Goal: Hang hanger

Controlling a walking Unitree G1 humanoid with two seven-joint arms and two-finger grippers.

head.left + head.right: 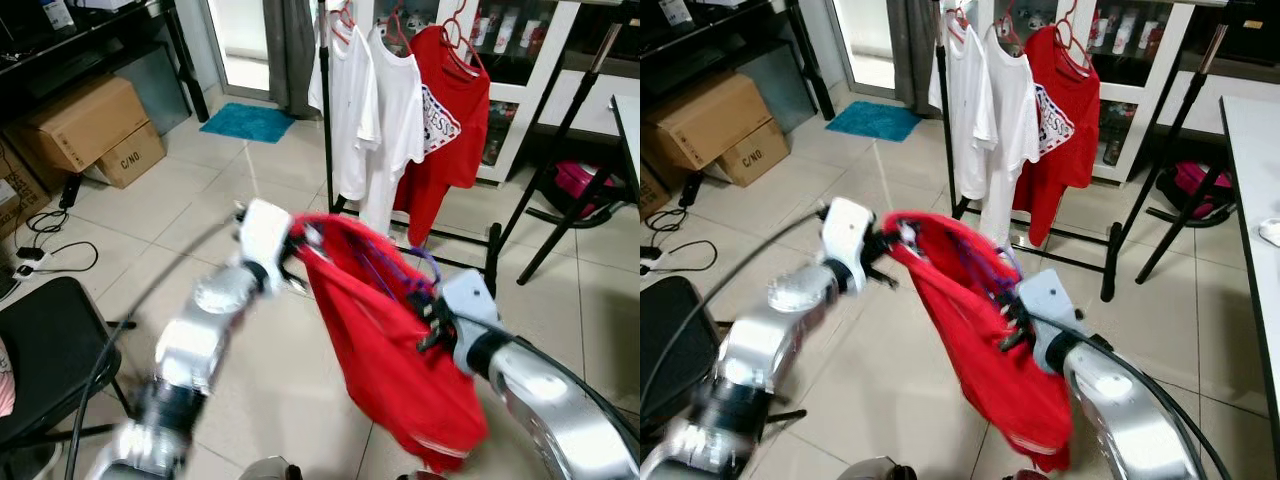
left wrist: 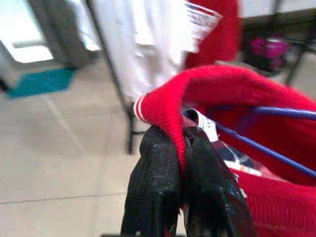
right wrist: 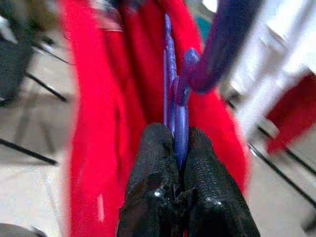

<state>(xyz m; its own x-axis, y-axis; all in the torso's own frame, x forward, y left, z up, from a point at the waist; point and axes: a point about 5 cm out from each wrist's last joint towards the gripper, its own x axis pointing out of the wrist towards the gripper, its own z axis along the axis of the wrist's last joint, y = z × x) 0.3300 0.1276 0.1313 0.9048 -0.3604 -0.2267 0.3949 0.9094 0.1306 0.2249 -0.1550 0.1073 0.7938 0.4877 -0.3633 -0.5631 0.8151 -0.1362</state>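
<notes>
A red shirt on a purple hanger hangs between my two arms, in front of the clothes rack. My left gripper is shut on the shirt's red collar; it sits at the shirt's left end. My right gripper is shut on the purple hanger's neck, at the shirt's right side. The hanger's hook curls up near the right gripper. The rack holds two white shirts and a red printed shirt.
A black chair stands at my left. Cardboard boxes and cables lie at the far left. A teal mat lies by the doorway. A second black stand with a pink bag is at right, beside a white table edge.
</notes>
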